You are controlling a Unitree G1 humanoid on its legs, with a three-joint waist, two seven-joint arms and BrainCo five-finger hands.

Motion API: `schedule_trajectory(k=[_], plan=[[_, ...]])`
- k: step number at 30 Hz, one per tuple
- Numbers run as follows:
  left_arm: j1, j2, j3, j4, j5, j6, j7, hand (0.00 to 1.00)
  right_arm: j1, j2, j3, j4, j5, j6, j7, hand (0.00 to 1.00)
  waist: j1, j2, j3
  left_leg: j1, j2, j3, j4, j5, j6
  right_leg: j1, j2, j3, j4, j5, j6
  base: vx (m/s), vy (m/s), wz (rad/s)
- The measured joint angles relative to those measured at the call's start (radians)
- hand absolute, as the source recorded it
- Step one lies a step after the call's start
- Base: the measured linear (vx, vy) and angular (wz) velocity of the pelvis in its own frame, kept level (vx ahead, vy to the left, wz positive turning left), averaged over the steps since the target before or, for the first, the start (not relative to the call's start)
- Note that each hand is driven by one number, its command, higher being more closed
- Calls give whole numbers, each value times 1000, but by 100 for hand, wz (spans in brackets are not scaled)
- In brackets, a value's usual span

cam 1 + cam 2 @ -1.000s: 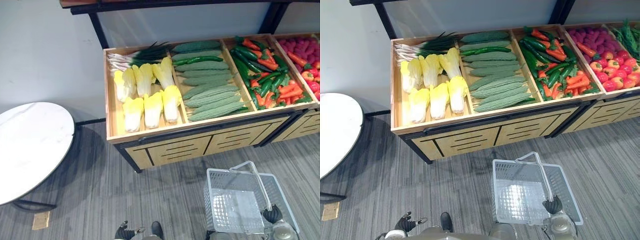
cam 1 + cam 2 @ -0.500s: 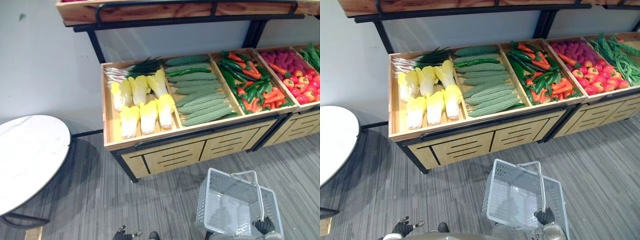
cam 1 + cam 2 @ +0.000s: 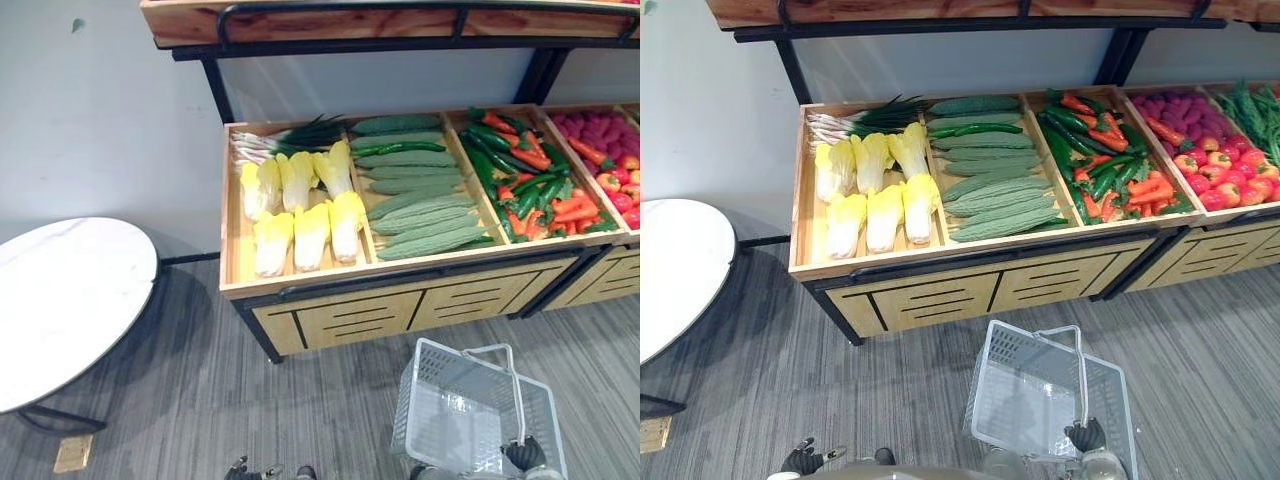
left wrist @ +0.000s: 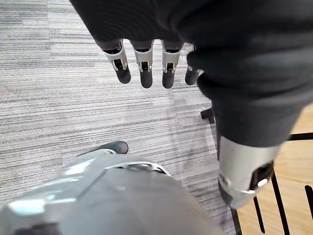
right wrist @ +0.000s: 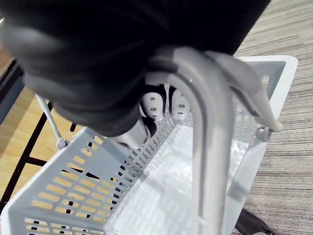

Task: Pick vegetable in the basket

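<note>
- Grey plastic basket hangs near right, empty; my right hand has its fingers curled round the handle.
- Left hand sits near left, fingers straight, holding nothing.
- Vegetables lie in the wooden stand, far from both hands: yellow cabbages, long axis near-to-far; green gourds to their right, lying left-to-right.
- Judgement: free left hand is nearer the cabbages.

We see a pale grey basket with slotted lattice walls at five o'clock, above a floor of grey streaked carpet. In the light-wood, black-framed stand lie yellow-white cabbages, ridged green gourds and red, orange and green peppers. At nine o'clock is a white table.
</note>
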Motion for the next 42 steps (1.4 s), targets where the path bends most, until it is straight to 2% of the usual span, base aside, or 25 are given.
schedule_trajectory(k=[1,3,6,7,9,10,11,12,14,15,16,17,18,19,20,21,22,24,27,31,34,36,37,39,42], plan=[[1,-2,0,-5,-1,0,0,0,1,-2,-1,0,0,-1,0,100,3,1,3,-28,11,-7,68,0,0,7,1,1,4,-4,-5,83,-147,4],[3,-8,-1,-37,-4,-1,0,0,5,-12,-9,5,0,-1,-5,100,19,25,16,-75,46,-49,227,6,3,40,18,3,29,-27,-15,88,-176,-6],[-3,-18,-1,-39,-4,0,0,0,9,-15,-30,6,0,-1,-7,100,16,29,22,-81,50,-67,252,43,-1,53,18,5,42,-47,-25,63,-103,-2],[-9,-24,-1,-51,-4,-1,0,0,6,-16,-40,6,0,-1,-8,100,16,27,25,-90,47,-69,254,74,0,50,8,8,39,-49,-29,64,-93,-5],[-14,-30,-2,-56,-4,-3,1,0,6,-18,-44,7,0,4,-9,100,13,26,26,-93,44,-87,221,30,-6,44,3,19,36,-52,-35,38,-45,-16],[-17,-33,-2,-54,-4,-3,4,0,2,-18,-46,7,0,8,-13,100,14,26,27,-90,36,-109,152,-11,-19,31,8,36,38,-52,-37,19,-4,-40],[-13,-35,-2,-52,-4,-3,6,0,0,-18,-48,7,0,9,-17,100,14,27,27,-83,33,-136,85,-15,-26,23,15,53,39,-52,-37,59,51,-72],[-3,-37,-2,-51,-4,-3,8,0,-2,-18,-51,7,0,9,-26,100,12,30,28,-66,37,-185,-19,-12,-27,14,30,82,40,-53,-37,76,88,-70],[0,-38,-5,-49,-4,-3,9,0,-2,-19,-63,7,-1,9,-30,100,13,41,27,-46,45,-218,-90,6,-44,6,51,114,40,-53,-33,104,174,-74],[-1,-42,-14,-49,-4,-3,10,0,2,-29,-76,7,-1,9,-32,100,11,63,25,-32,55,-215,-137,55,-54,-2,70,139,45,-57,-11,112,268,-76],[-6,-34,-23,-37,-4,-3,12,0,2,-23,-86,13,-1,12,-35,100,11,59,26,-19,46,-203,-151,54,-64,-5,54,166,61,-66,6,98,257,-50],[-14,-26,-28,-35,0,-3,13,0,11,-14,-87,8,-1,9,-36,100,0,36,22,-8,14,-189,-170,55,-54,-4,25,171,52,-63,20,155,344,-28],[-27,-2,-46,-33,-1,-5,16,0,19,-8,-113,8,-1,8,-41,100,-14,8,23,9,-25,-161,-194,56,-32,-5,-9,190,22,-48,45,114,216,-14],[-30,0,-48,-33,-1,-5,17,0,20,-8,-119,8,0,9,-41,100,-14,6,23,10,-31,-153,-199,56,-28,-7,-13,197,15,-43,53,149,292,-45],[-37,5,-50,-33,1,-6,21,0,19,-10,-136,10,-1,11,-46,100,-11,-8,18,13,-61,-109,-205,50,-5,-14,-39,233,-20,-17,78,96,204,-62],[-37,5,-52,-32,1,-6,23,0,15,-11,-136,12,-1,13,-48,100,-11,-12,15,15,-73,-83,-205,42,7,-18,-50,258,-43,4,85,124,257,-74],[-37,5,-52,-31,1,-7,25,0,7,-10,-135,17,-1,13,-49,100,-9,-11,15,17,-77,-60,-206,38,14,-20,-54,279,-59,21,86,100,193,-79],[-40,9,-52,-15,0,-14,34,0,-31,-9,-128,53,-2,18,-48,100,-8,0,20,37,-76,13,-209,23,32,-27,-53,305,-115,102,79,93,188,-89],[-47,18,-41,-14,0,-17,47,0,-52,-7,-113,76,-3,17,-48,100,-5,10,21,49,-57,69,-214,20,30,-47,-37,239,-144,185,61,22,95,-71],[-69,29,-16,-34,-1,-18,67,0,-48,-6,-114,82,-9,16,-49,100,-10,3,20,54,-66,87,-241,20,30,-55,-40,188,-177,209,55,-32,26,-23],[-62,22,31,-189,2,-21,132,0,-44,-2,-113,83,-9,12,-54,100,-3,1,20,50,-67,86,-244,30,33,-49,-41,150,-204,207,57,-66,-47,-4],[-46,-2,53,-360,8,-50,212,0,-43,-2,-106,83,-8,3,-66,100,3,3,21,40,-71,74,-266,55,32,-56,-42,128,-216,206,59,-103,-76,20],[-41,-35,54,-524,20,-94,291,0,-29,1,-106,82,-1,-4,-81,100,2,10,20,39,-73,47,-302,83,31,-51,-38,98,-224,205,56,-92,-64,36],[-31,-58,54,-630,45,-109,339,0,-23,3,-106,82,0,-6,-94,100,4,11,19,39,-73,34,-318,94,26,-51,-35,84,-228,202,52,-76,-41,29],[33,-116,29,-901,121,-128,430,0,-8,10,-104,81,-1,-23,-111,100,16,10,17,38,-70,10,-331,106,21,-34,-26,57,-246,203,53,-49,-27,18]])
